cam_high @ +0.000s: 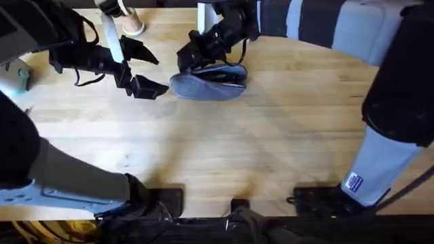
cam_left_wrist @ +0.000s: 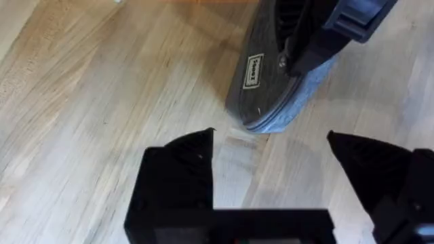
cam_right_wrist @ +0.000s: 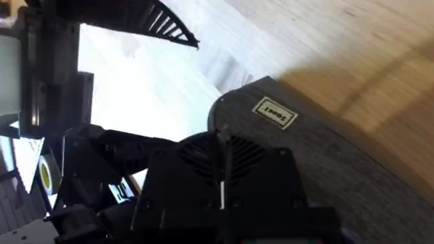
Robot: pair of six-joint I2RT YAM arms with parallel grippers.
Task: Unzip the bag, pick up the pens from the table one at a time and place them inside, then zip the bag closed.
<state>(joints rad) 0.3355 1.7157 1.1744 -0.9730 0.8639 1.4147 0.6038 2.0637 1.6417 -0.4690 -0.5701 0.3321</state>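
The blue-grey bag point(cam_high: 209, 86) lies on the table point(cam_high: 258, 149) at the back centre, its dark side with a small label point(cam_right_wrist: 274, 112) facing the right wrist camera. My right gripper point(cam_high: 196, 61) reaches in from the back right and sits on top of the bag; its fingers point(cam_right_wrist: 222, 156) are pressed together on a thin pale sliver, the bag's zipper pull. My left gripper point(cam_high: 161, 74) stands open just left of the bag's rounded end point(cam_left_wrist: 271, 102), a little short of touching it, with nothing between its fingers. The pens are out of view.
A tan round-based object point(cam_high: 133, 26) stands at the back left, behind the left arm. A pale teal item point(cam_high: 20, 76) sits at the far left edge. The right arm's white link point(cam_high: 380, 163) rises at the right. Bare wood spans the middle and front.
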